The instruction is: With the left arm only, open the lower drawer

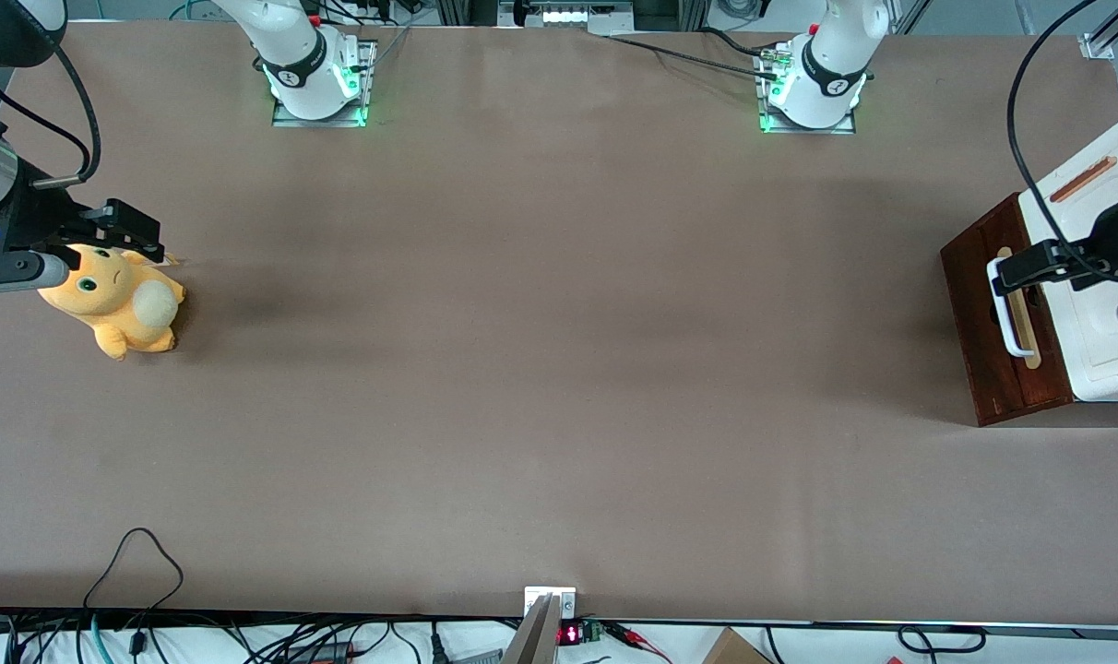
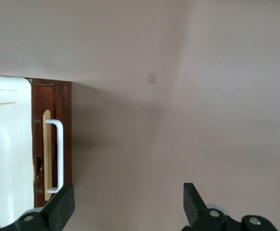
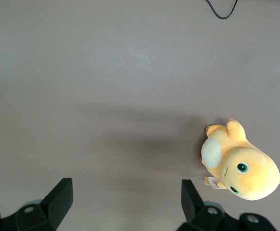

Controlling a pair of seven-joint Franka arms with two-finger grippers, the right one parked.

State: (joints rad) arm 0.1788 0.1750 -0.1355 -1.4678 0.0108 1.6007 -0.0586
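Observation:
The lower drawer [image 1: 983, 314] is a dark reddish-brown block under the white cabinet [image 1: 1099, 304], at the working arm's end of the table. Its white loop handle [image 1: 1009, 314] sits on a pale wood strip and faces the parked arm's end. My left arm's gripper [image 1: 1018, 269] hovers over the end of the handle that lies farther from the front camera. In the left wrist view the gripper [image 2: 128, 207] is open, with only bare table between its fingers [image 2: 63, 204]. One finger is right beside the end of the handle [image 2: 59, 156], which lies outside the gap. The drawer [image 2: 65, 134] shows next to the cabinet [image 2: 5, 144].
An orange plush toy [image 1: 116, 300] lies toward the parked arm's end of the table, also seen as the plush [image 3: 241, 166] in the right wrist view. A black cable [image 1: 1020, 129] trails from the working arm. A thin cable loop [image 1: 139, 553] lies near the table's front edge.

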